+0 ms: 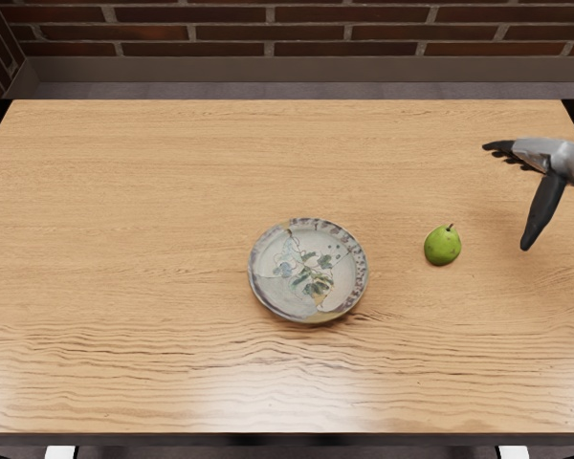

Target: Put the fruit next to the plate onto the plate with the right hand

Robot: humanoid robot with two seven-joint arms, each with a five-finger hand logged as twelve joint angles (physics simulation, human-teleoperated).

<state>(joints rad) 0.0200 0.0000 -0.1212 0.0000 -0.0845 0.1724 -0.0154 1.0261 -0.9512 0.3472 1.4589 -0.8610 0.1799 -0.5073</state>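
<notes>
A green pear (442, 246) stands on the wooden table (124, 239), a little to the right of a round patterned plate (308, 270). The plate holds nothing. My right hand (528, 191) comes in from the right edge, above and to the right of the pear. Its fingers are spread and point left, the thumb hangs down, and it holds nothing. A clear gap separates the hand from the pear. The left arm does not show.
A brick wall (287, 29) runs behind the table's far edge. The table's front edge lies near the bottom of the picture.
</notes>
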